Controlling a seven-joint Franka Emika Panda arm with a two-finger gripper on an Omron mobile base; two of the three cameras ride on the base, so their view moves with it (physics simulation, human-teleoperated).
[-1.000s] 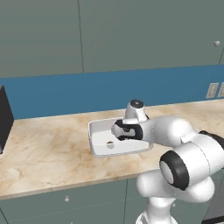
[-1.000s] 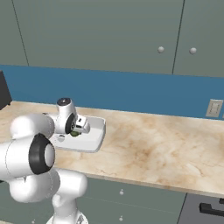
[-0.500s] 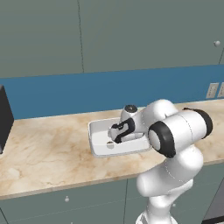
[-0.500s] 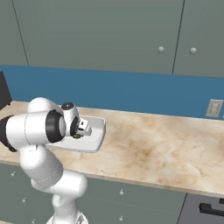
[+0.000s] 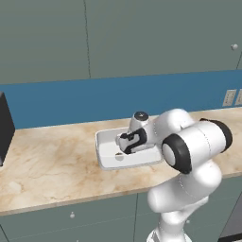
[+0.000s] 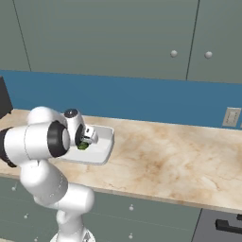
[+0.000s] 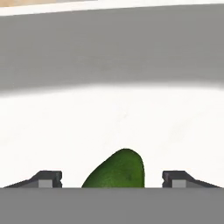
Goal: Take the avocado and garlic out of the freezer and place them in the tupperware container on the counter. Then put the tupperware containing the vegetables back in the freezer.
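We see a long beige marbled counter [image 5: 47, 165] over grey-green cabinet fronts with small round knobs, a blue wall strip behind it and flat grey-green cupboards above. On the stone sits the tupperware container [image 5: 105, 158], a shallow white tub with rounded corners and a raised rim. Our gripper [image 7: 112, 179] hangs low inside it, fingers [image 7: 48, 178] standing apart with gaps on both sides of the smooth, dark green avocado [image 7: 118, 171], which lies on the tub's white floor.

Dark green avocado [image 7: 117, 171] lies in white tupperware container [image 5: 105, 158]; counter [image 5: 47, 160] beneath.
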